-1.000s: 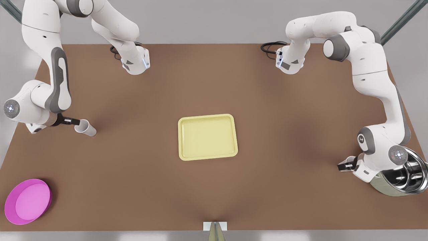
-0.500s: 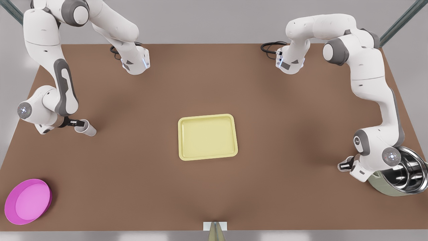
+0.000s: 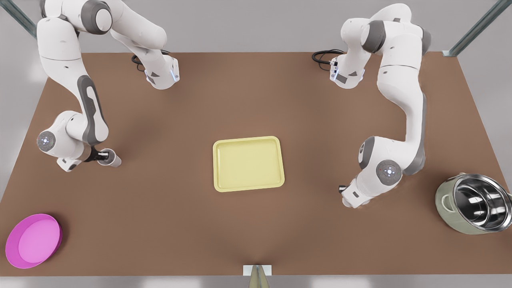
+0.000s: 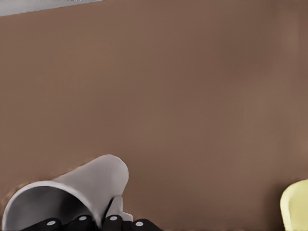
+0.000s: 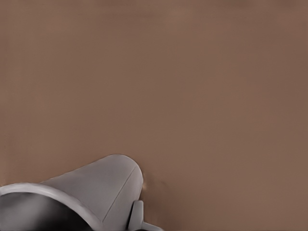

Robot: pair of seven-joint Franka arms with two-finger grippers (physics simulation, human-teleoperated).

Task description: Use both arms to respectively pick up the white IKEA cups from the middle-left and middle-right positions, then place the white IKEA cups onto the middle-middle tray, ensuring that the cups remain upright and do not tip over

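The left white cup [image 3: 113, 160] is at the front view's middle left, and my left gripper [image 3: 100, 157] is shut on its rim. In the left wrist view that cup [image 4: 91, 180] sits between the black fingertips [image 4: 111, 220], its dark mouth toward the camera. My right gripper [image 3: 343, 189] hangs right of the pale yellow tray [image 3: 248, 164], and the wrist above hides its cup. The right wrist view shows this second white cup [image 5: 96, 185] close up with its handle at its side. A tray corner [image 4: 296, 207] appears in the left wrist view.
A magenta-pink bowl [image 3: 34, 240] lies at the front-left corner and a large steel pot [image 3: 474, 208] stands at the right edge. Both arm bases [image 3: 162, 74] [image 3: 346, 74] are mounted along the back. Bare brown table [image 3: 256, 224] surrounds the tray.
The right arm swung far left from beside the steel pot toward the tray, carrying its cup. The left gripper closed in on its cup and shifted it slightly rightward.
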